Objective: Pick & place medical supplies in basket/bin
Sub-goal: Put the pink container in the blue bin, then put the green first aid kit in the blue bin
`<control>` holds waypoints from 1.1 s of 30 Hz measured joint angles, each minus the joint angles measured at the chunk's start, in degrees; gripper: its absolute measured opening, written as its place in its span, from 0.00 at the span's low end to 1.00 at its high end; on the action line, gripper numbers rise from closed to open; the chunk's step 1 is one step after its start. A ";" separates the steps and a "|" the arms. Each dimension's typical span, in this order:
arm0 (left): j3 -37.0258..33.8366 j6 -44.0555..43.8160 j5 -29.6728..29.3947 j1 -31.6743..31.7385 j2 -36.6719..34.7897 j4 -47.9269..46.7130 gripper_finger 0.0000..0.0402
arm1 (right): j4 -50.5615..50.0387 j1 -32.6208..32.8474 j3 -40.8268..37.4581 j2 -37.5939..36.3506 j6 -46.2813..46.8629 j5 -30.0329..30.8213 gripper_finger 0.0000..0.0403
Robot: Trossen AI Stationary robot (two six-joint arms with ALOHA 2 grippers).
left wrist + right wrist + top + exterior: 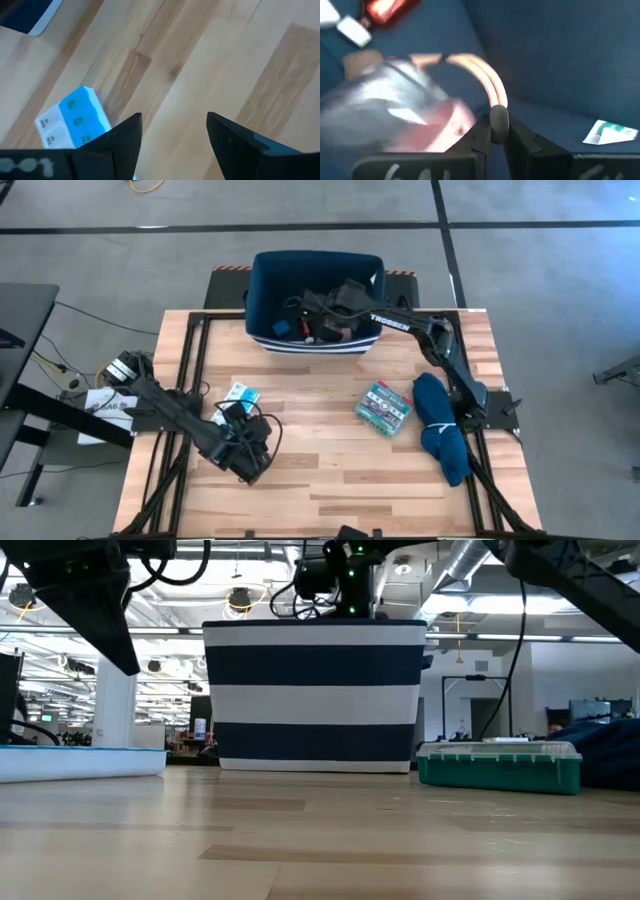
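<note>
The navy bin (262, 290) with white stripes (315, 695) stands at the table's far middle. My right gripper (497, 131) reaches down inside it (312, 323), shut on the tan handle of a blurred pink and grey clear bag (395, 117). A blue cube (283, 328) and a red thing (385, 10) lie on the bin's floor. The light-blue pill organiser (240, 395) lies flat on the table at the left. My left gripper (172, 145) hovers open just near of it (250, 455), the organiser (75, 120) beside one finger. The green first-aid box (383, 408) rests flat right of centre. My right gripper pinches the bag's tan curved handle (495, 102) between its two fingers, which slant down into the bin from the table's right. The bag hangs beside the fingers; blur hides whether it touches the bin's floor.
A long dark-blue cloth (440, 425) lies along the table's right edge next to the right arm's base. A white and green packet (610, 132) lies on the bin's floor. Bare wood stretches between the organiser and the green box (498, 765).
</note>
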 joint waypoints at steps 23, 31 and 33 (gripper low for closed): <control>0.00 -2.44 -5.97 -1.10 0.00 0.37 0.53 | -6.63 4.77 1.11 -3.57 -2.01 0.29 0.42; -0.01 -2.39 -6.70 -1.10 0.00 -0.84 0.53 | -6.98 11.50 1.32 -10.45 -5.29 10.34 0.49; 0.00 -2.40 -6.99 -1.10 0.00 -0.84 0.53 | -6.77 12.99 1.27 -12.91 -5.03 11.86 0.49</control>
